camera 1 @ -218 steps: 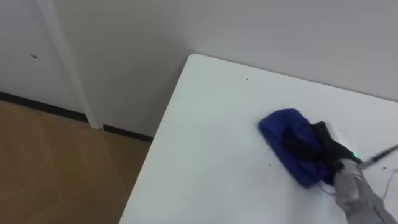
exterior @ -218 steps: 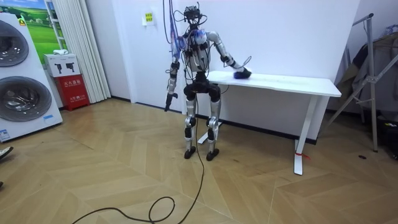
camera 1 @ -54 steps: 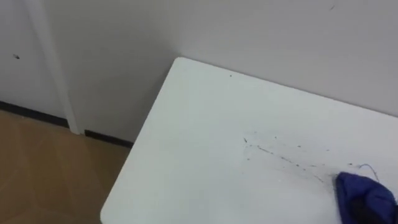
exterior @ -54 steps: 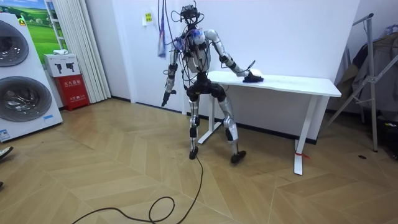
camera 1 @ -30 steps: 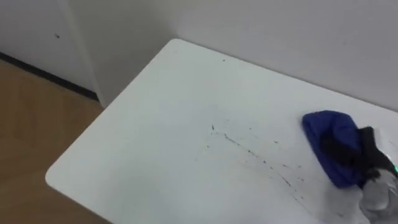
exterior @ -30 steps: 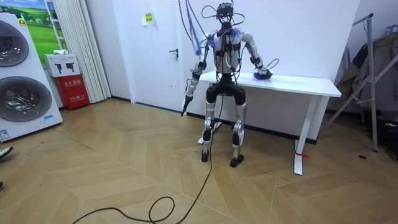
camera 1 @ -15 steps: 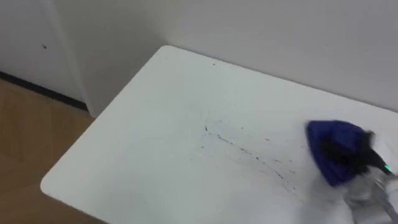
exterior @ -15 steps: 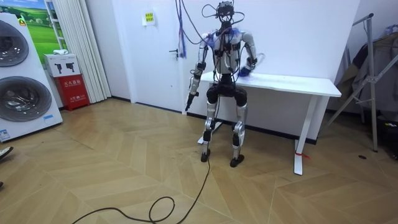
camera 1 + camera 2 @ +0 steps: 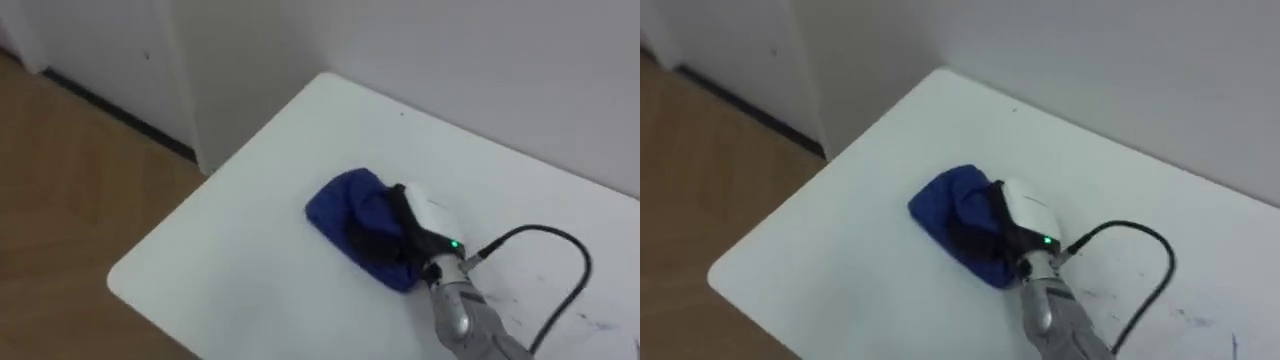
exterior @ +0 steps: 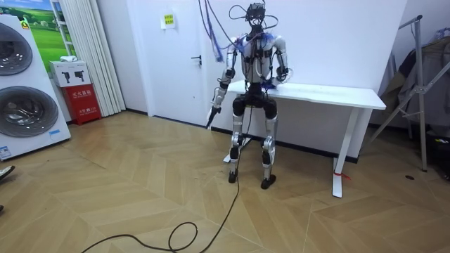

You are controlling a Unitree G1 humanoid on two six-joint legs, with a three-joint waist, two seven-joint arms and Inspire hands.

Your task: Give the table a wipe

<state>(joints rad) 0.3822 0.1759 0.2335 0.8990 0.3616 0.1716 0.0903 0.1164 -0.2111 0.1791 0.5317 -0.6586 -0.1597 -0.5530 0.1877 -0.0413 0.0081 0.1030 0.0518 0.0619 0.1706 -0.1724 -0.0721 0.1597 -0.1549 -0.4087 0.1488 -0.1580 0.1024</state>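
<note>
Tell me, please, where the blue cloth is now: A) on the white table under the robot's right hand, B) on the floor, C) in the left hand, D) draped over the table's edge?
A: the right hand grips the blue cloth on the white table, near its corner.

White walls [image 10: 337, 35] meet a herringbone wood floor [image 10: 140, 197], with washing machines [image 10: 21, 105] and seemingly a door [image 10: 176, 77].

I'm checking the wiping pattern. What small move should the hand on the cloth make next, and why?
Probably sweep the cloth toward the robot's right. The right hand has it near the table's left end, while faint dark marks show on the top farther right, so that stretch looks unwiped. The left hand hangs at the robot's side.
</note>
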